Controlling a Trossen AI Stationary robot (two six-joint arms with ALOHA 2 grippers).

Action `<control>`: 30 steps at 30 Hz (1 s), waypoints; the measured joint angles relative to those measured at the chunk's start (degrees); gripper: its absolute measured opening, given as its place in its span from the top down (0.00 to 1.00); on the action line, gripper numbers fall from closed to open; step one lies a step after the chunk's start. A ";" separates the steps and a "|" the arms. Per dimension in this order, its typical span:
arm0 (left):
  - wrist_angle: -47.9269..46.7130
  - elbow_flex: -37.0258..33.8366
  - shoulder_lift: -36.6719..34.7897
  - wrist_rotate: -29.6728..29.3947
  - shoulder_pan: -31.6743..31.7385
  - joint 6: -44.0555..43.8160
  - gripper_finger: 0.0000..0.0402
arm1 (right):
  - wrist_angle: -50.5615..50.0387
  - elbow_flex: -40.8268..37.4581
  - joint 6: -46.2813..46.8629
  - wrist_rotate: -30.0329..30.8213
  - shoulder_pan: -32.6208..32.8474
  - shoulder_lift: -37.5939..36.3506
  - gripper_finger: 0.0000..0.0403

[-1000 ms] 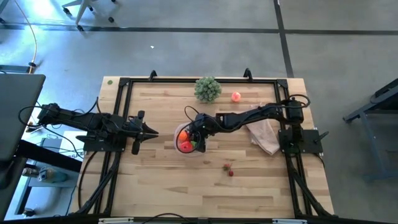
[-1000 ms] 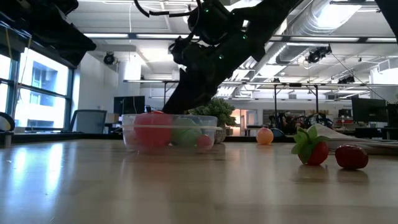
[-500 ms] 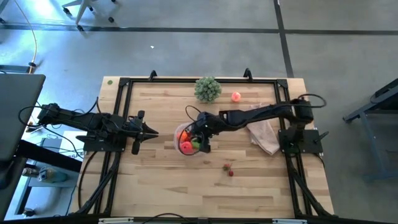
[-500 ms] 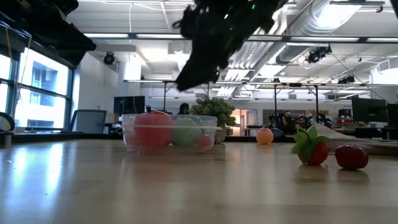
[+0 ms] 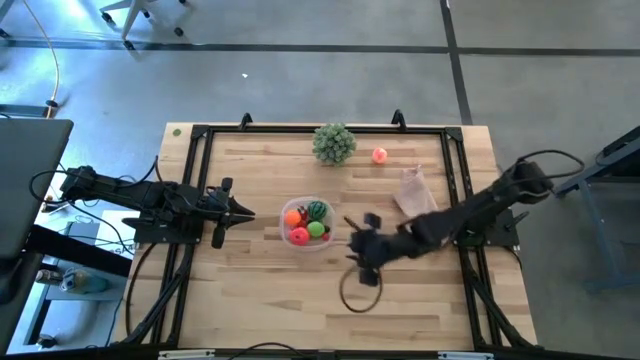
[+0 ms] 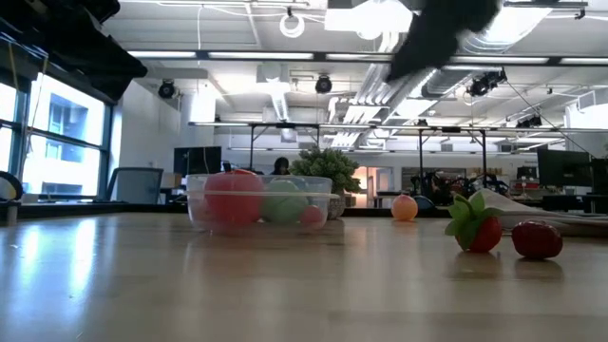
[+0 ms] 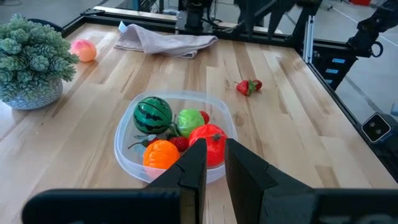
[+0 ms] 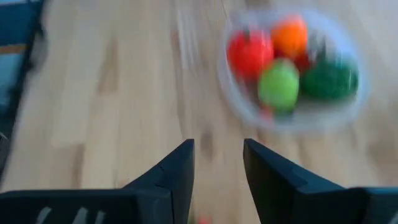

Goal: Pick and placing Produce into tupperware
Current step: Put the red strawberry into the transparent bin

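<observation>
1. Tabletop [image 5: 260, 300]: pale wood planks inside a black frame; the near strip, as the low view shows it, is bare.
2. Loose produce: a red berry with a green leafy top [image 6: 472, 228] and a dark red berry [image 6: 537, 239] lie side by side on the near right of the tabletop, touching or nearly so (the left wrist view shows them as one small red cluster [image 7: 249, 86]). Both lie well apart from the tupperware.
3. Right pincer [image 5: 366, 252]: hangs over the tabletop above the spot where the berries lie, to the right of the tupperware. Its fingers [image 8: 177, 168] stand apart with nothing between them.
4. Tupperware [image 5: 307, 224]: clear, rounded-square, upright at mid-table. It holds a red ball [image 7: 210, 138], an orange ball [image 7: 161, 154], a plain green ball [image 7: 191, 121], a striped green ball [image 7: 152, 116] and a small red berry among them.
5. Left pincer [image 5: 243, 212]: high at the left side of the tabletop, pointing at the tupperware from just beside it; fingers [image 7: 193, 168] together, gripping nothing.
6. Bag [image 5: 418, 194]: pinkish-white, crumpled, lying at the right side, beyond the right arm.
7. Far edge: a bushy pale-green ball [image 5: 334, 143] stands near the back rail, with a small pink-orange ball [image 5: 380, 155] just to its right, apart from it.
</observation>
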 joint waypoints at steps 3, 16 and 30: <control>0.00 -0.02 0.00 -0.02 -0.02 0.02 0.88 | 0.33 -6.01 8.67 3.43 4.02 -0.82 0.68; 0.00 -0.02 0.00 -0.02 0.00 0.00 0.88 | 5.53 -17.27 22.90 3.93 8.64 -0.96 0.54; 0.00 -0.02 0.01 -0.02 0.00 0.00 0.88 | 6.87 -17.31 25.55 -1.10 8.12 -0.89 0.43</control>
